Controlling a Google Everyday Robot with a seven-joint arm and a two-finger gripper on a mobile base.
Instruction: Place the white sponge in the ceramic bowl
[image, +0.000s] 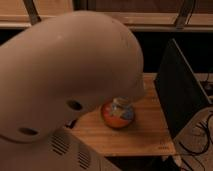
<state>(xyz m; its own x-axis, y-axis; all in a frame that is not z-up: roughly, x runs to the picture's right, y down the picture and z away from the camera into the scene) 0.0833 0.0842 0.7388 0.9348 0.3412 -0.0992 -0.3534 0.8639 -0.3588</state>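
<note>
A wooden table (145, 137) with a light, planked top occupies the lower middle of the view. Its front edge runs roughly left to right, with dark floor below it.

A dark flat panel (182, 92), possibly a monitor seen from behind, stands upright at the right end of the table and leans slightly.

Black cables (200, 142) hang in loops beside the panel at the right edge of the view, below table level.

A wooden ledge (165, 20) runs across the top of the view behind the table, with a dark gap beneath it.
</note>
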